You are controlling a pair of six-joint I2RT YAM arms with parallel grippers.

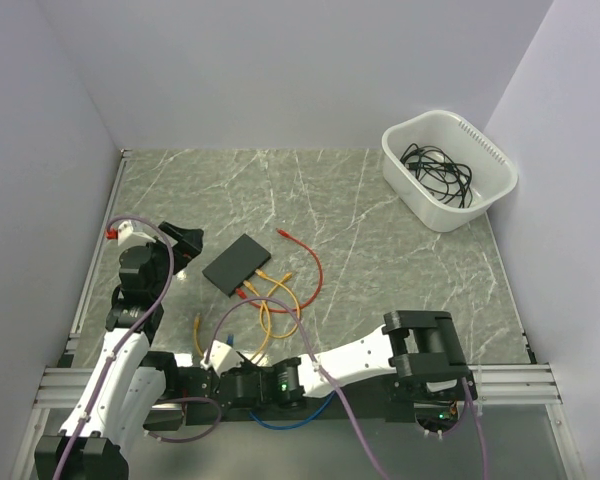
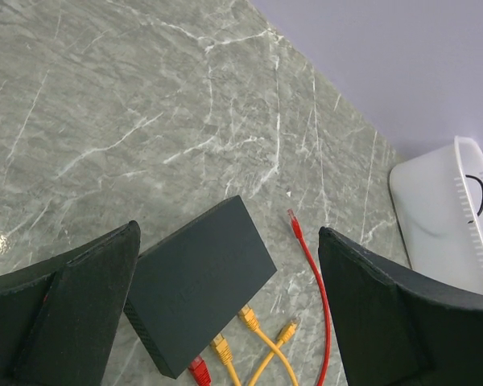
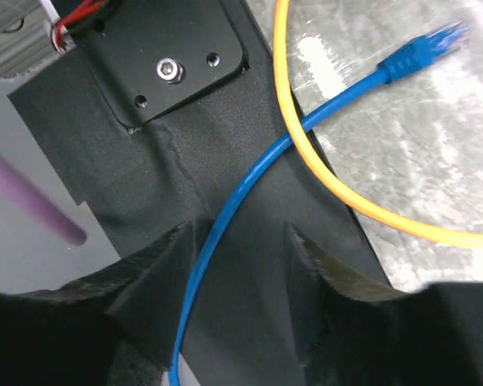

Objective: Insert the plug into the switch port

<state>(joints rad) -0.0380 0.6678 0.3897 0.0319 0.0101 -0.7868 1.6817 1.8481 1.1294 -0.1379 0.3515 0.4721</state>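
Note:
The switch (image 1: pixel 237 263) is a flat matte-black box on the marble table; it also shows in the left wrist view (image 2: pixel 201 281). A red plug (image 2: pixel 197 370) and two yellow plugs (image 2: pixel 219 346) sit at its near edge. A loose red cable (image 1: pixel 305 262) lies to its right, with its free plug (image 2: pixel 292 219) on the table. My left gripper (image 1: pixel 183 243) is open and empty, just left of and above the switch. My right gripper (image 1: pixel 208 377) is open at the table's near edge. A blue cable (image 3: pixel 225 233) runs between its fingers, and its blue plug (image 3: pixel 423 50) lies on the marble.
A white tub (image 1: pixel 395 165) holding black cables stands at the back right and shows in the left wrist view (image 2: pixel 443 217). Yellow cables (image 1: pixel 270 310) tangle in front of the switch; one (image 3: pixel 306 153) crosses the blue cable. A black base plate (image 3: pixel 145 96) lies under my right gripper.

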